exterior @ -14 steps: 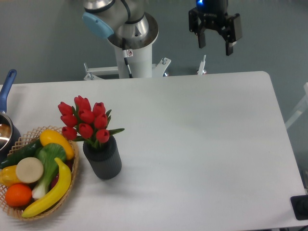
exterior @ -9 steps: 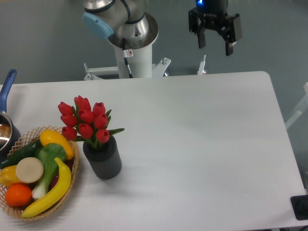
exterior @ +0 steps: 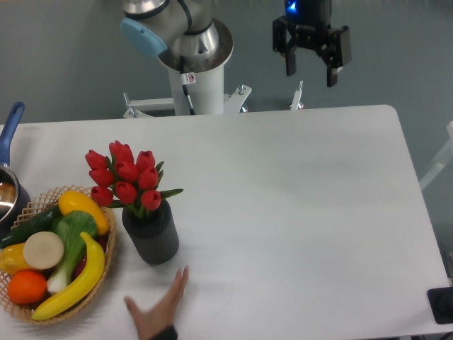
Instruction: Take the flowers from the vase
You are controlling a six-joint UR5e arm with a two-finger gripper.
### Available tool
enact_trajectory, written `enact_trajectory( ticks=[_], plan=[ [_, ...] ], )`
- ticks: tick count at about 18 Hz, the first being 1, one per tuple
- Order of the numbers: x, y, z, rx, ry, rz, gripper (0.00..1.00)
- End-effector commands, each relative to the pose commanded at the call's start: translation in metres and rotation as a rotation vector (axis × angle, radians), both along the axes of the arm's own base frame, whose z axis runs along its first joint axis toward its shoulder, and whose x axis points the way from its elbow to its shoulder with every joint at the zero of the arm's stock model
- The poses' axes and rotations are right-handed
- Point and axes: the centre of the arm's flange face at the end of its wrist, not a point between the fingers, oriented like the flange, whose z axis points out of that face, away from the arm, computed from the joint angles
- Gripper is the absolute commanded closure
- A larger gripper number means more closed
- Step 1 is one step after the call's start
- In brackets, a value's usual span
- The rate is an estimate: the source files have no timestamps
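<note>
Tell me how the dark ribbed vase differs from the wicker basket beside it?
The dark grey ribbed cylindrical vase stands tall and narrow; the woven wicker basket is wide and shallow. The vase holds red tulips; the basket holds mixed fruit and vegetables. Both sit on the white table, close together.

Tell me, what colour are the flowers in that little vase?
Red buds with green leaves; the flowers show clearly in the fixed camera view.

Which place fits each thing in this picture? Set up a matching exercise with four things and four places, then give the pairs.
Things:
1. flowers
2. tool
3. banana
4. hand

Places:
A. in the basket
B. at the table's near edge, below the vase
C. standing in the vase
D. open in the air, beyond the table's far edge

Pairs: 1-C, 2-D, 3-A, 4-B
</note>
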Motion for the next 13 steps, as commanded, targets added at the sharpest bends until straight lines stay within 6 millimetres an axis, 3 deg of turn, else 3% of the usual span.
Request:
enact_trajectory(
  ticks=[10,13],
  plan=[
    [0.006,0.003,-0.006,0.027,-0.038,0.035,0.00],
    [0.009,0.008,-0.018,0.082,-0.093,0.056,0.00]
  ],
)
